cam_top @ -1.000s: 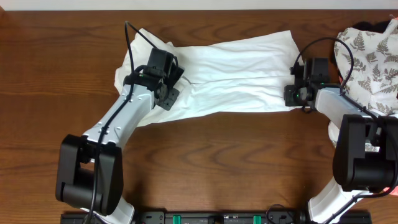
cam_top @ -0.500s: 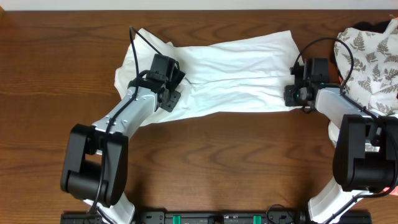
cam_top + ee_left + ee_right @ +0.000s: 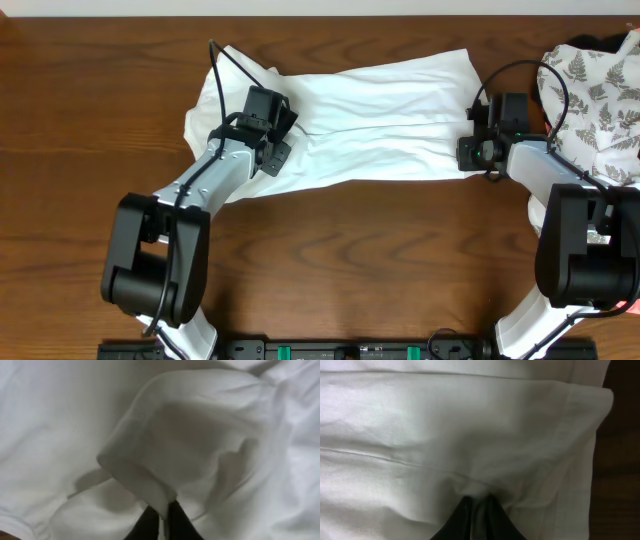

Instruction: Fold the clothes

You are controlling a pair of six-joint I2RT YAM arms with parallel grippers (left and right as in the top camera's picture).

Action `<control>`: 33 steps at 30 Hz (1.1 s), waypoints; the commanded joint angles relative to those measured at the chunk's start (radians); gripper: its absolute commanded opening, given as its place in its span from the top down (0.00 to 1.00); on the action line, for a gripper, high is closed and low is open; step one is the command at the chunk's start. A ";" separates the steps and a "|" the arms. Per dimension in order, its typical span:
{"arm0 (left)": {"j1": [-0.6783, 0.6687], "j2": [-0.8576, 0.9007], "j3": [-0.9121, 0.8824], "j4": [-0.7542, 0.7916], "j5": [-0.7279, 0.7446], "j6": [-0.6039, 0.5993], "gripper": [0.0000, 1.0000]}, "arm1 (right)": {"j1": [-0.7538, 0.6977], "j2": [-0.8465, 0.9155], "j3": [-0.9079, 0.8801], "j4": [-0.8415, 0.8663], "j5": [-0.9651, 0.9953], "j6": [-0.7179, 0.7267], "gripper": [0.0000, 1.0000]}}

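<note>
Left gripper [image 3: 162, 512] pinches raised fold of T-shirt [image 3: 380, 120] at its 9 o'clock end; right gripper [image 3: 479, 505] pinches hem at 3 o'clock end. Shirt lies stretched across table [image 3: 350, 260] from 9 to 3 o'clock. Both ends gripped, judged so garment lifts evenly for fold.

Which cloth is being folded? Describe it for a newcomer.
On the brown wooden table, look to the middle. The plain white cotton T-shirt lies spread there, with the left gripper and right gripper each shut on it. Unlike the white cloth with grey fern-leaf print bunched at the right edge, it shows no pattern.
</note>
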 commanded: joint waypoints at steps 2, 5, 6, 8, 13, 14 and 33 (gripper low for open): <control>0.001 0.012 -0.008 0.057 -0.085 0.003 0.94 | 0.008 0.040 -0.005 -0.013 -0.008 -0.013 0.89; 0.005 0.012 -0.008 0.143 -0.139 0.016 0.94 | 0.008 0.040 -0.005 -0.013 -0.008 -0.013 0.89; 0.009 0.012 -0.008 0.172 -0.142 0.028 0.94 | 0.008 0.040 -0.005 -0.013 -0.008 -0.013 0.89; 0.019 0.012 -0.008 0.222 -0.142 0.029 0.94 | 0.008 0.040 -0.005 -0.015 -0.007 -0.013 0.89; 0.050 0.020 -0.008 0.310 -0.141 0.029 0.94 | 0.008 0.040 -0.005 -0.026 -0.008 -0.013 0.89; 0.056 0.024 -0.008 0.323 -0.140 0.029 0.94 | 0.008 0.040 -0.005 -0.027 -0.008 -0.013 0.89; 0.110 -0.178 0.125 -0.159 -0.153 -0.502 0.86 | 0.008 0.040 -0.005 -0.005 -0.007 -0.013 0.89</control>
